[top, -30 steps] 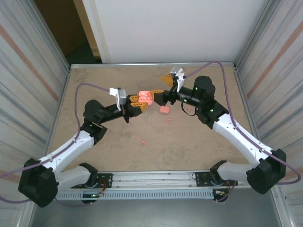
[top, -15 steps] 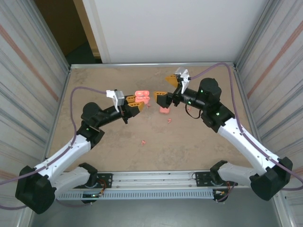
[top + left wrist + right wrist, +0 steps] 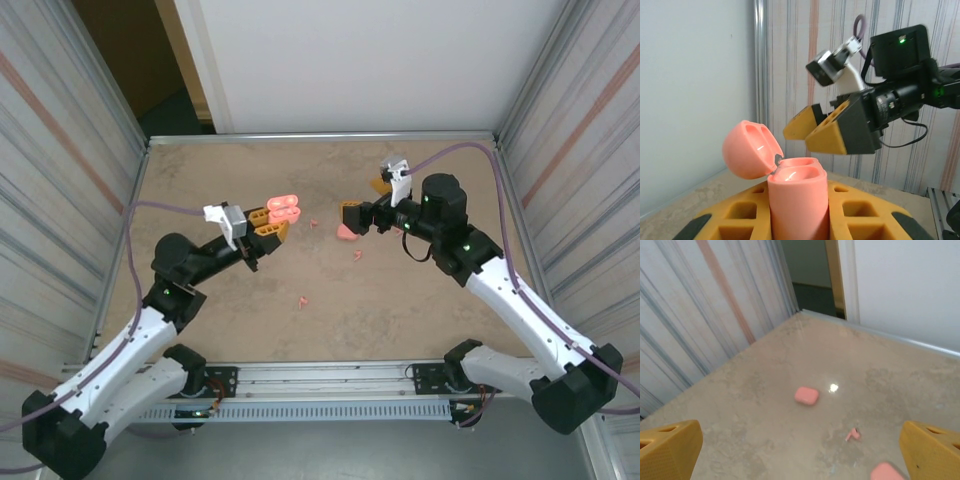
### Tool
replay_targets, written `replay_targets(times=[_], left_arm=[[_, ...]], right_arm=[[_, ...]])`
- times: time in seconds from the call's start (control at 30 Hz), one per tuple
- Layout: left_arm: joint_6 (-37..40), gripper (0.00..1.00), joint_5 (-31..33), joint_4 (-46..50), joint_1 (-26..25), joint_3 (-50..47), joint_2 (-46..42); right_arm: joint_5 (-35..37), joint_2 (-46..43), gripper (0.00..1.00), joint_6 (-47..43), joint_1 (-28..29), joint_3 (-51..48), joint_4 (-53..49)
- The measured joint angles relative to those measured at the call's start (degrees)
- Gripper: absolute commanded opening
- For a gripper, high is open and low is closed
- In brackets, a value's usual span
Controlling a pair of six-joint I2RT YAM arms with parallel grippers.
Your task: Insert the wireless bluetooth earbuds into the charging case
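Here, with your left tool (image 3: 268, 222) clamped on the open charging case (image 3: 797, 200), lower the empty, wide-open right tool (image 3: 365, 197) squarely over one earbud (image 3: 853, 434).

Beige stone-look table (image 3: 400, 290), corrugated side walls (image 3: 60, 150), white back wall (image 3: 350, 60), dark doorway (image 3: 130, 60)

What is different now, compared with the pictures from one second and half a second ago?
The left gripper, shut on the open charging case, drew back to the left and carried the case away from the right gripper. The right gripper withdrew slightly to the right, its jaws wide open and empty. Unchanged: the closed case and the loose earbuds lie on the table where they were.
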State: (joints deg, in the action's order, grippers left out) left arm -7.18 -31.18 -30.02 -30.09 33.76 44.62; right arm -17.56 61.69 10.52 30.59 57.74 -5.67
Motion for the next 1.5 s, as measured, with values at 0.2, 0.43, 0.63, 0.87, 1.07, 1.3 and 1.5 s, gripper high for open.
replay_targets(times=[0.2, 0.43, 0.63, 0.87, 1.07, 1.3, 1.5], left_arm=[[1.51, 0.00, 0.87, 2.64, 0.00, -0.55, -3.52], [2.86, 0.00, 0.81, 5.49, 0.00, -0.59, -5.25], [4.33, 0.00, 0.79, 8.48, 0.00, -0.59, -6.71], [5.73, 0.00, 0.79, 10.75, 0.00, -0.59, -7.67], [5.81, 0.00, 0.79, 11.43, 0.00, -0.59, -7.67], [5.97, 0.00, 0.81, 12.04, 0.00, -0.59, -7.67], [6.03, 0.00, 0.81, 12.02, 0.00, -0.59, -7.65]], right_arm=[[-0.02, 7.54, 0.96, 0.63, -0.72, 0.42, -3.52], [-0.15, 18.75, 0.86, 0.59, -0.72, 2.97, -5.09], [-0.17, 27.98, 0.81, 0.61, -0.72, 6.73, -5.09], [-0.22, 39.43, 0.70, 0.81, -0.72, 14.12, -5.70], [-0.44, 48.46, 0.63, 1.27, -0.66, 20.22, -6.03], [-0.31, 58.12, 0.57, 1.49, -0.17, 29.55, -7.41], [-0.48, 63.14, 0.55, 1.49, 0.68, 34.47, -8.59]])
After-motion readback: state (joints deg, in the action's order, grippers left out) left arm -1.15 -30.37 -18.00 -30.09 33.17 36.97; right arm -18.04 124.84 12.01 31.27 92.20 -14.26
